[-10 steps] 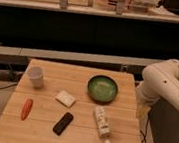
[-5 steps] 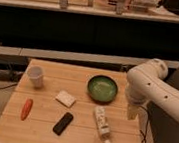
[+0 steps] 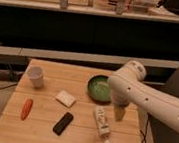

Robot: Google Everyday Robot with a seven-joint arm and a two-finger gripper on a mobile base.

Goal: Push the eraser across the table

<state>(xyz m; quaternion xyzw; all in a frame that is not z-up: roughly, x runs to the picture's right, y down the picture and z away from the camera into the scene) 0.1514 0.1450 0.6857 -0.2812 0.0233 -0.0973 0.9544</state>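
Observation:
The eraser point(image 3: 63, 123) is a flat black bar lying at a slant on the wooden table point(image 3: 43, 136), near the front middle. My white arm reaches in from the right across the table's right side. The gripper point(image 3: 119, 112) hangs from the arm's end, high above the table, right of the white tube and below the green bowl. It is well to the right of the eraser and does not touch it.
A cream-white flat block point(image 3: 65, 99) lies just behind the eraser. An orange carrot point(image 3: 26, 108) lies at the left front. A white cup point(image 3: 36, 76) stands at the back left. A green bowl point(image 3: 99, 86) and a white tube point(image 3: 101, 124) are at the right.
My arm has swung leftward over the table's right side, and the gripper has moved closer to the white tube. The objects on the table have not moved.

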